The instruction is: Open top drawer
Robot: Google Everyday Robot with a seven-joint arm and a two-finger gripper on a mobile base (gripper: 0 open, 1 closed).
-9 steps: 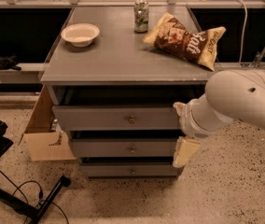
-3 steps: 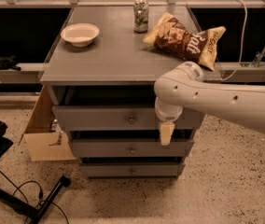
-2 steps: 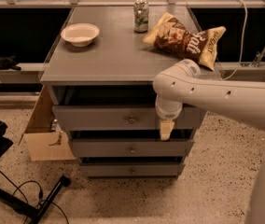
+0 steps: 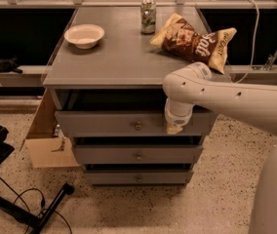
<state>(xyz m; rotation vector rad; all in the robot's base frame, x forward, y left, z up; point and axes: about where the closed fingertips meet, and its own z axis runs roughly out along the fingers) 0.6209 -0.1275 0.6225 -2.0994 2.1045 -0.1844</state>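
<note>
Nearest the camera, the robot's white arm (image 4: pixel 236 101) enters from the right and bends down in front of the drawer stack. It ends in the end effector (image 4: pixel 174 128), of which only a cream-coloured tip shows. Whether it is open or closed cannot be told.

Behind it stand three grey drawers under the desk (image 4: pixel 119 62). The bottom drawer (image 4: pixel 114 178) and the middle drawer (image 4: pixel 104 155) are narrower and lower. The top drawer (image 4: pixel 104 123) sits directly below the desk top, with a dark gap above its front.

Governing relation: the end effector hangs at the height of the top drawer's front, over its right portion. The knob (image 4: pixel 138 126) lies near it, toward the left of the view and at almost the same height. The front's long axis runs horizontally, left to right. Contact with the front cannot be confirmed.

Judgement: the knob has not been taken. The next move calls for a pull straight toward the camera.

Farthest back, the desk top carries a bowl (image 4: pixel 84 35), a can (image 4: pixel 148 16) and a chip bag (image 4: pixel 192 40).
</note>
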